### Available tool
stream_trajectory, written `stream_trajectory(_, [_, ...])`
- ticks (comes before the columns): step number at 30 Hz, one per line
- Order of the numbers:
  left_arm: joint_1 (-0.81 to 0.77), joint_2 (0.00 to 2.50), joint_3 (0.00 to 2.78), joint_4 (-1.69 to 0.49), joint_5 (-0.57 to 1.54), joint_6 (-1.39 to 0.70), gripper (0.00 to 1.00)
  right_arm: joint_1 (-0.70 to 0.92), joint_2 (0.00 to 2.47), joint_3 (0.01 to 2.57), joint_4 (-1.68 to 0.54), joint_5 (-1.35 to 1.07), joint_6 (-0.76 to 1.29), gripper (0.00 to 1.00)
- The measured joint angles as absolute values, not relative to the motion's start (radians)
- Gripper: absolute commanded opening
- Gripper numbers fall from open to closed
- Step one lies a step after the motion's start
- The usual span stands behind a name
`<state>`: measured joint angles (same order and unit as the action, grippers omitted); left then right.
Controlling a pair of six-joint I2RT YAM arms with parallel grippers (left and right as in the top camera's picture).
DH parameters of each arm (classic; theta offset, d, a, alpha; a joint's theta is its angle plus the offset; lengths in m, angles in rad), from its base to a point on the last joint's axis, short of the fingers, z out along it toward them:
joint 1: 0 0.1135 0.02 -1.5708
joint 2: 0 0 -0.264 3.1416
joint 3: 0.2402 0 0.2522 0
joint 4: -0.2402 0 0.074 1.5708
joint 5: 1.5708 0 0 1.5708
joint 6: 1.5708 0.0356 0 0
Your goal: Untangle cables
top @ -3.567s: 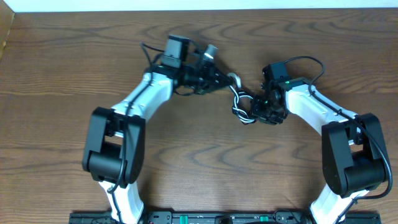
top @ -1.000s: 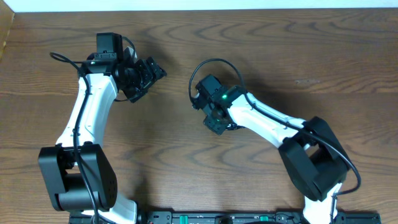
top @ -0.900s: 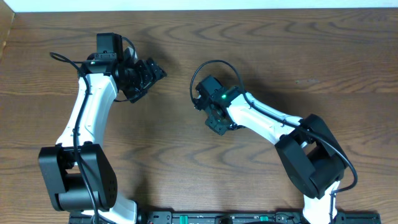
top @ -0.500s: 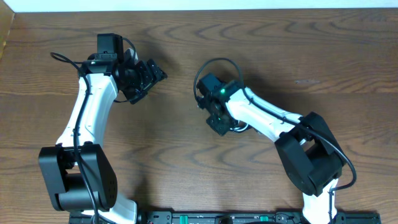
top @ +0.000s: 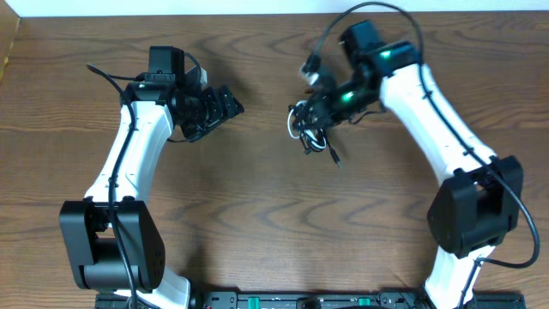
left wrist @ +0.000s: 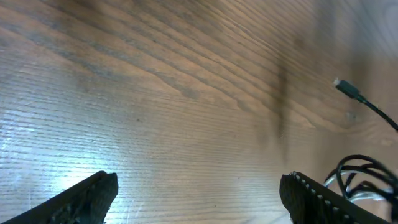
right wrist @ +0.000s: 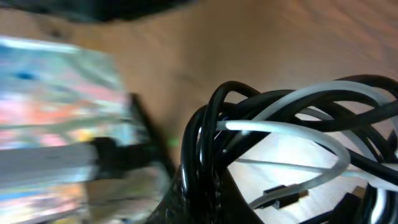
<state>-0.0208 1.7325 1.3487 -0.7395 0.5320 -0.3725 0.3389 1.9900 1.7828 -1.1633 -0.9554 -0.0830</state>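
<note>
Black and white cords, knotted into one bundle, are held at the right gripper (top: pixel 323 105). Its jaws are read as clamped on the cables (top: pixel 307 129), though the grip point itself is blurred in the right wrist view. There, loops of black cord (right wrist: pixel 205 137) and white cord (right wrist: pixel 298 99) are seen crossing one another close to the lens. One black plug end (top: pixel 334 159) trails from the bundle's near side. The bundle is placed right of centre, over the far part of the wooden counter (top: pixel 257 223); it is lifted clear of the wood. The left gripper (top: pixel 225 107) is set well apart to the left, jaws spread wide, fingers (left wrist: pixel 87 196) over bare wood. The cables (left wrist: pixel 360 171) are caught at the lower right edge of its wrist view.
</note>
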Motion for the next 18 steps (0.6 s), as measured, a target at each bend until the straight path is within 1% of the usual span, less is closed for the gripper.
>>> stream_trajectory(5, [-0.035,1.732,1.349,-0.734,0.708,-0.265,0.87,0.263,2.020,1.731,-1.192,-1.150,-0.145,0.01])
stream_trajectory(9, [-0.121,1.732,1.349,-0.689,0.812,-0.200,0.87,0.225,2.058,1.644,-1.194,-1.241,-0.190,0.01])
stream_trajectory(13, [-0.232,1.732,1.349,-0.579,0.853,-0.175,0.80,0.181,2.071,1.577,-1.204,-1.267,-0.226,0.01])
stream_trajectory(18, [-0.294,1.732,1.349,-0.529,0.851,-0.166,0.79,0.122,2.072,1.548,-1.198,-1.277,-0.252,0.01])
